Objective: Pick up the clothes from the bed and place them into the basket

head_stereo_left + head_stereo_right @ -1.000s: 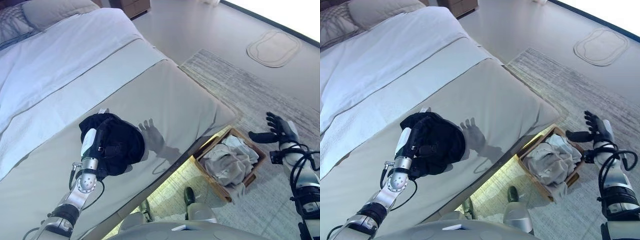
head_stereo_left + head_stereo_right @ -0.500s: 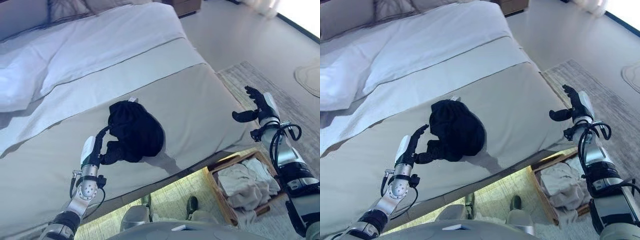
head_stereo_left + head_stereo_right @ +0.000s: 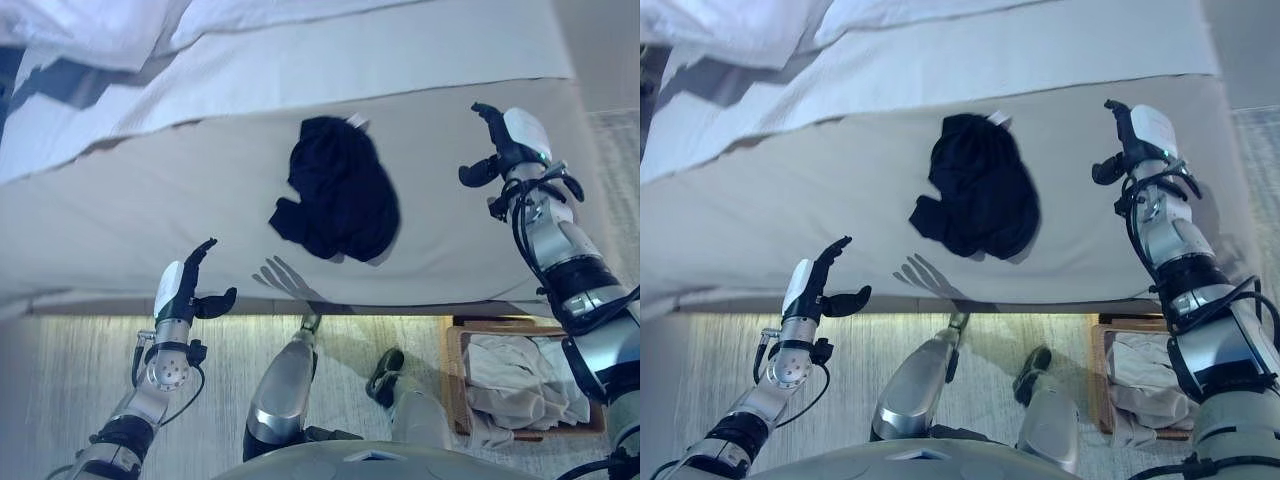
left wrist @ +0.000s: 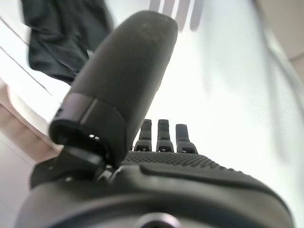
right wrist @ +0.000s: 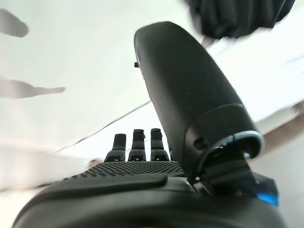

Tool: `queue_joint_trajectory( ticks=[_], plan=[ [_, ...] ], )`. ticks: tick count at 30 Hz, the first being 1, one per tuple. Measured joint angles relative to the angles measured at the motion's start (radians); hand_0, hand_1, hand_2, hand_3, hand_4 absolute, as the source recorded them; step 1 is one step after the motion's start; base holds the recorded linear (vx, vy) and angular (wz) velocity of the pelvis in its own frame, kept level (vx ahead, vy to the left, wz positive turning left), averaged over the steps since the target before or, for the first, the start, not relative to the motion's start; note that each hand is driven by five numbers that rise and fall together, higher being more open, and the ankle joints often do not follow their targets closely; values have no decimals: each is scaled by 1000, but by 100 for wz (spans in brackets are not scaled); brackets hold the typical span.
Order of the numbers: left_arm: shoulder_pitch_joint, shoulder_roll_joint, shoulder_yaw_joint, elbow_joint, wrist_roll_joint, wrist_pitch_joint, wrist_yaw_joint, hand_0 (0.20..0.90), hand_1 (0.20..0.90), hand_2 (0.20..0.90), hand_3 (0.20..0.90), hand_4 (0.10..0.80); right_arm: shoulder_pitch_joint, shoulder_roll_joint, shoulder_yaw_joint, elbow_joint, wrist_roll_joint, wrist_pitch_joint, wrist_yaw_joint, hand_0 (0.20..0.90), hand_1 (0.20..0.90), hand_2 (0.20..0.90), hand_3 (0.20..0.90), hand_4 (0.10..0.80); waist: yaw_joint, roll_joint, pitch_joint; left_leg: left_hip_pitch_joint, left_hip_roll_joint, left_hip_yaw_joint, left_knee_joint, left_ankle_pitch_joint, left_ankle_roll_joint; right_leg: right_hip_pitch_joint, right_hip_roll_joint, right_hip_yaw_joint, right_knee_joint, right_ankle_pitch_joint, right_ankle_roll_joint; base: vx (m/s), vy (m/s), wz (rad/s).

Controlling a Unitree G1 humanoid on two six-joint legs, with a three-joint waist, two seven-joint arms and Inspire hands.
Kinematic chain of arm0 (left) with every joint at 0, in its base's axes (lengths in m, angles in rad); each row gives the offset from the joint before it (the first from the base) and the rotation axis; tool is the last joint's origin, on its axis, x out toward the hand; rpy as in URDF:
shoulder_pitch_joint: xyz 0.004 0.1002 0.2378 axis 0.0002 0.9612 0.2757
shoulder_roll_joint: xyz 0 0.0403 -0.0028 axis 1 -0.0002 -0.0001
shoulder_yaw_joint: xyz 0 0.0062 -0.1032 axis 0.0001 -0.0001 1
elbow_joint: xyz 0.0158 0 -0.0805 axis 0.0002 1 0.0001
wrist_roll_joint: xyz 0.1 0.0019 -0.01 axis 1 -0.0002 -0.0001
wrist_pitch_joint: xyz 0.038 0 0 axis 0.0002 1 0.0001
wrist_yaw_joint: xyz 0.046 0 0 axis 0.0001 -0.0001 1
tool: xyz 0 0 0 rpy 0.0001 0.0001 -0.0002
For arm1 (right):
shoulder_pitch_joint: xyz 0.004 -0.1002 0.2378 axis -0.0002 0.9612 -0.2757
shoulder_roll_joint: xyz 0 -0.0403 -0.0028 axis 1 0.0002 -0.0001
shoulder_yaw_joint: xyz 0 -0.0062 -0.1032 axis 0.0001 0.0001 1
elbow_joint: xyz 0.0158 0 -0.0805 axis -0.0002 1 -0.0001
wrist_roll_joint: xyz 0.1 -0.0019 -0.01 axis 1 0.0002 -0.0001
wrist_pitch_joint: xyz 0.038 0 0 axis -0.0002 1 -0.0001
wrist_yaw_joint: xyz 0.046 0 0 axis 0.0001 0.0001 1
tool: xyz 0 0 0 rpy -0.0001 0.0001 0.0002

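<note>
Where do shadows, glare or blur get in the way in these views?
Left eye view: the left hand casts a fingered shadow on the bed beside the black garment. Left wrist view: garment soft, bedding washed out. Right wrist view: thumb blocks much; garment blurred.

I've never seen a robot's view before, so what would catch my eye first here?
A crumpled black garment lies alone on the pale grey bed, impossible to miss. Both robot hands are raised with fingers spread, holding nothing: the left hand near the bed's edge, the right hand beside the garment. A basket of light clothes sits on the floor, lower right.
</note>
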State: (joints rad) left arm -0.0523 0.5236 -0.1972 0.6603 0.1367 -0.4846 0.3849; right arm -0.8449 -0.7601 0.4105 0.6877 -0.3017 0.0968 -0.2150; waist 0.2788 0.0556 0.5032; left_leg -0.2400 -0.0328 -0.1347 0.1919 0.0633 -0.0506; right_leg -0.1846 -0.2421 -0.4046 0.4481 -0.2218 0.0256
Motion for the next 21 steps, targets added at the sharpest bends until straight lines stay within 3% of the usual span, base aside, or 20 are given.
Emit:
queue_joint_trajectory(
  ticks=[9,21],
  plan=[
    [32,27,-1,-50,0,-17,-5,900,900,900,900,800,-37,38,91,-9,-42,57,10,900,900,900,900,800,97,5,54,-141,-74,-51,198,-66,14,-94,-100,-40,236,-130,-14,52,-8,33],
    [50,69,-15,-187,1,-55,-13,900,900,900,900,800,-124,66,167,-3,-60,142,46,900,900,900,900,800,128,5,56,-364,-80,-71,376,-102,23,-284,-116,-38,398,-173,-40,-9,33,7]
  ],
)
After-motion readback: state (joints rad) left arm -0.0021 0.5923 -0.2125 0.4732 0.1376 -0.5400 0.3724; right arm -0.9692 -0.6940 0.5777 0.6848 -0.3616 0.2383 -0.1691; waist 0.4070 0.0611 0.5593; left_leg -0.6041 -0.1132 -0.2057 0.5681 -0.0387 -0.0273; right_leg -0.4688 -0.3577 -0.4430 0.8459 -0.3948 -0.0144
